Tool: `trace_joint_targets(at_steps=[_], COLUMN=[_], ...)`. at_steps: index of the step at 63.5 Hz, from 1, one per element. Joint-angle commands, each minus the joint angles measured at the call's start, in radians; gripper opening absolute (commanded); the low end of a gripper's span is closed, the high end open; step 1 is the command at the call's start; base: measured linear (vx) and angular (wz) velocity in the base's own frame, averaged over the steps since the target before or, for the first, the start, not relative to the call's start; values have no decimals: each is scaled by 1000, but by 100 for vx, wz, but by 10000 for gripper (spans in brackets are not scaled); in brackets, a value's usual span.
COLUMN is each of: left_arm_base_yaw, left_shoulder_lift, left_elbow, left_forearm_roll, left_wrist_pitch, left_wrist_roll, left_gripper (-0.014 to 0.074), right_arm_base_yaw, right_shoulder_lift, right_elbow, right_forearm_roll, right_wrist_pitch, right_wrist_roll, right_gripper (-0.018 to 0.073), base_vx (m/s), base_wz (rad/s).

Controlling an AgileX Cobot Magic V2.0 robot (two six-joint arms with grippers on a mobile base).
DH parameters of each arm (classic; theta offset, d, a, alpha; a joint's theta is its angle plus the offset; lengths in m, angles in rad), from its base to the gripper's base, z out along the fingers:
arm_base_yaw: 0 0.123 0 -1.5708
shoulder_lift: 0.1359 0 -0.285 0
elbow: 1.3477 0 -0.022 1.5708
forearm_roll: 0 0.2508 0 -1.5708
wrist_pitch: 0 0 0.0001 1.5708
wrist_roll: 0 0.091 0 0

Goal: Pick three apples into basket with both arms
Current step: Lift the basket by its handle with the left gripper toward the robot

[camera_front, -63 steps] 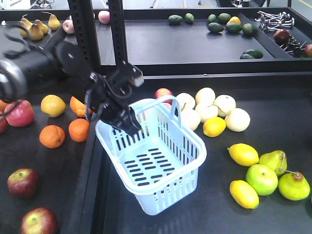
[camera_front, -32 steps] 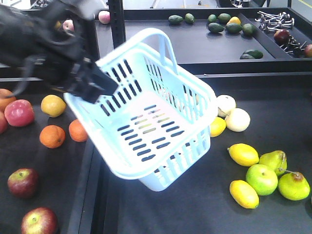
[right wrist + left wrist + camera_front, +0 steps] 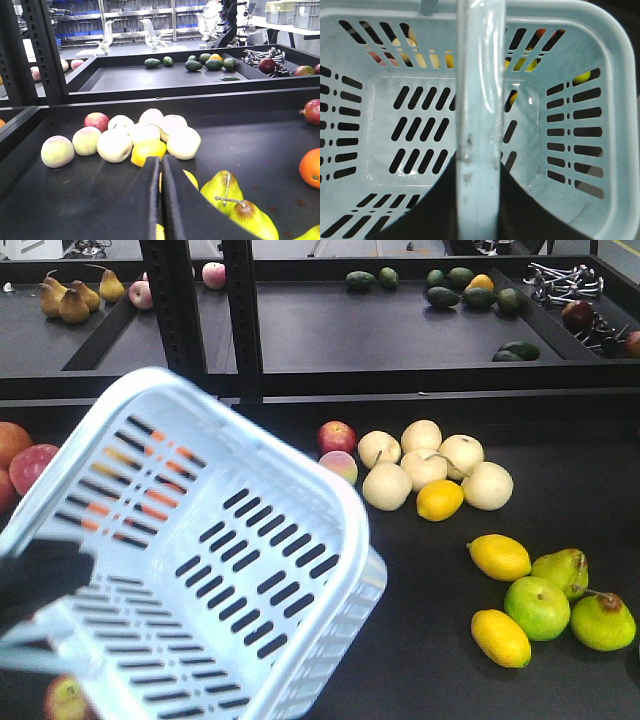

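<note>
Beneath your left gripper (image 3: 477, 192), clamped on the handle (image 3: 477, 75), hangs the basket (image 3: 262, 440), tilted and empty. Nothing is loaded, so all three picks remain; one dark apple (image 3: 62, 698) shows just beside its lower wall. Your right gripper (image 3: 161, 172) has its jaws pressed together on nothing, and no writing is legible.

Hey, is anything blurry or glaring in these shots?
Front view: the basket looms close, its lower-left edge smeared. Left wrist view: a glare streak runs down the basket handle. Right wrist view: the right end effector looks soft up close.
</note>
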Motion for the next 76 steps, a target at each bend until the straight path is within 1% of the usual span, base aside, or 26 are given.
trace_joint_targets(at_steps=[1,9,14,31,36,47,76], left_arm_base_yaw=[-6,-6,-6,-6,-6,-6,-6], left_shoulder_lift=[-112,-230,-275,-308,-308,-308,-308], left_elbow=[79,195,250,353,367,371,371], left_forearm_roll=[-49,-49,-49,-49,-48,-93,-92], left_wrist_pitch=[-169,-233,-243,-243,-242,-242,-242], left_wrist_roll=[-38,-42,-42,-42,-42,-44,-44], left_gripper=[-8,-8,-8,-8,-8,-8,-8], right_arm_base_yaw=[-7,-7,-7,-7,-7,-7,-7], right_shoulder_lift=[-13,-13,-13,-13,-13,-13,-13], right_elbow=[13,13,13,13,13,13,13], right_forearm_roll=[-10,-10,-10,-10,-10,-10,-10], right_wrist_pitch=[-72,-72,-72,-72,-72,-72,-72], right_wrist_roll=[-8,-8,-8,-8,-8,-8,-8], right_gripper=[-4,-4,-4,-4,-4,-4,-4], base_vx=[0,0,0,0,0,0,0], base_wz=[0,0,0,0,0,0,0])
